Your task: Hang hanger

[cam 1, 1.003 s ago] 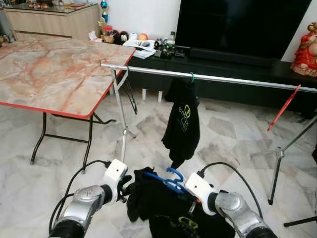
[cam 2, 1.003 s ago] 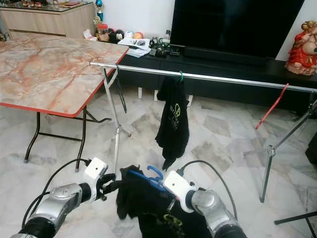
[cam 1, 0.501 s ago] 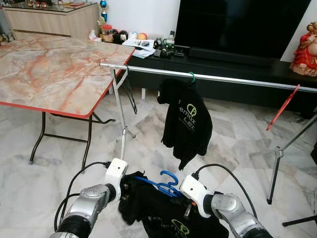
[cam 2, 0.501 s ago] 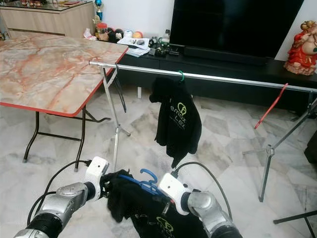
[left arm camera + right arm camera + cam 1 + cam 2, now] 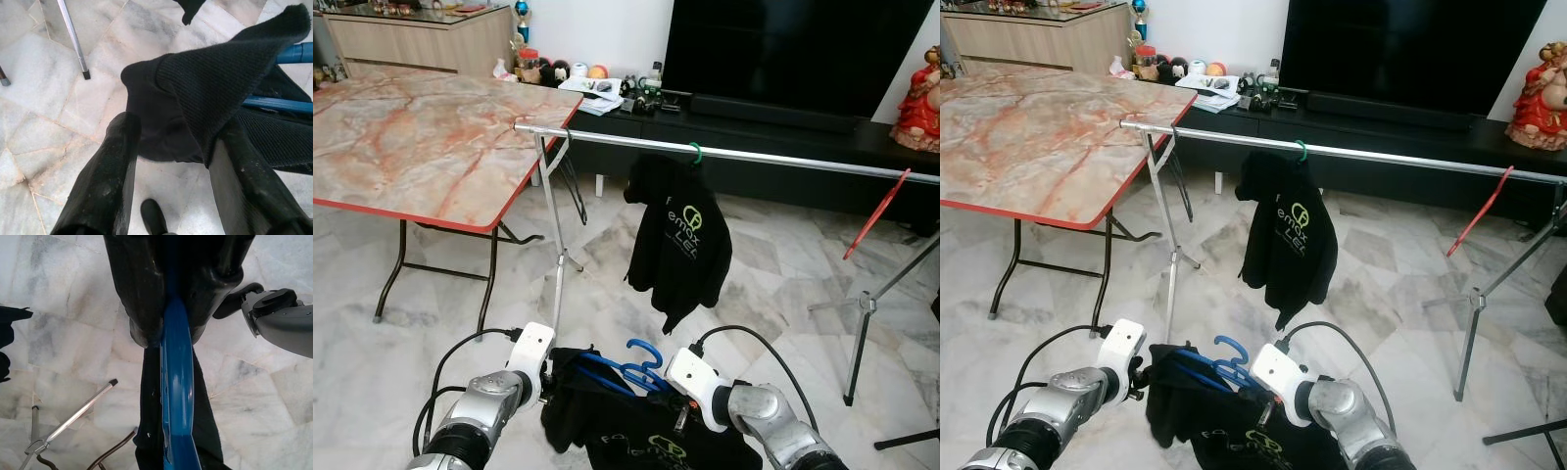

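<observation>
Gripping blue hanger (image 5: 177, 396) | right gripper (image 5: 168, 340) jaws clamped

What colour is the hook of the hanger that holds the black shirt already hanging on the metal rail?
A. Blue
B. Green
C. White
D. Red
B: the hanging black shirt is held on the metal rail by a green hook; the blue hanger is the one low down between the grippers.
</observation>
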Available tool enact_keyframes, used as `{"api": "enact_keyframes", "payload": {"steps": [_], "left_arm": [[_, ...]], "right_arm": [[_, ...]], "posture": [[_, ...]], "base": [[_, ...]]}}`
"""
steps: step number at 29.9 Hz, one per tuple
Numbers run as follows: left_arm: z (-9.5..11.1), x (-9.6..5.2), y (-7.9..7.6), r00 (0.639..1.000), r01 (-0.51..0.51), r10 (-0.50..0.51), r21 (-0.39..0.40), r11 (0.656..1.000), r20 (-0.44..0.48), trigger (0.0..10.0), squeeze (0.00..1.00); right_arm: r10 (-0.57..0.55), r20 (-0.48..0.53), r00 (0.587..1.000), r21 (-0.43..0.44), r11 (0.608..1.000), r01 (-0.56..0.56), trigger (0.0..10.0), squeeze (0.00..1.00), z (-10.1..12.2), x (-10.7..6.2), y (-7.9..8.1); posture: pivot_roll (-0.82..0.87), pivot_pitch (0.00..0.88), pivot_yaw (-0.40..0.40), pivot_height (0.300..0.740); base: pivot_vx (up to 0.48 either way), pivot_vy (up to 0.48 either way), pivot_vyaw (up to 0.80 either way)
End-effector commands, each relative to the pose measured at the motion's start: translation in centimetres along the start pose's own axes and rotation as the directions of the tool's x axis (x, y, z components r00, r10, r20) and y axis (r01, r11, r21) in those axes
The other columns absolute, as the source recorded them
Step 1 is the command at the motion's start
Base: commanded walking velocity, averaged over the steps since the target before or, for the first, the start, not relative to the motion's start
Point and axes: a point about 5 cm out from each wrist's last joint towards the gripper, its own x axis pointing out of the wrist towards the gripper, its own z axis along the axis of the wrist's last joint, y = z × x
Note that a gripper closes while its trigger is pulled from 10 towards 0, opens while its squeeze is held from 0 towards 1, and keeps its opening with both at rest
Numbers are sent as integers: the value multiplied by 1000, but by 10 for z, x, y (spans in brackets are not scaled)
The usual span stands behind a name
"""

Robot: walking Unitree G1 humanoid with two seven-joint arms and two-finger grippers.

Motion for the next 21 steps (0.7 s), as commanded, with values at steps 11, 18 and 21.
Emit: {"api": "enact_keyframes", "payload": {"steps": [11, 18, 21], "left_arm": [[4, 3, -2, 1000, -19, 19, 1, 1000, 10, 10000, 0], [2, 3, -2, 1000, -22, 23, 19, 1000, -5, 0, 0], [1, 2, -2, 1000, -20, 20, 31, 999, -9, 0, 0]], "right_arm": [[92, 17, 996, -23, 995, -92, 10000, 0, 2, 0, 8], [89, 10, 996, -24, 996, -89, 10000, 0, 0, -1, 7], [85, 5, 996, -25, 996, -85, 10000, 0, 0, -1, 6]], "posture": [[140, 0, -86, 740], [140, 0, -86, 740], [141, 0, -86, 740]], "base": [[0, 0, 0], [0, 0, 0], [0, 0, 0]]}}
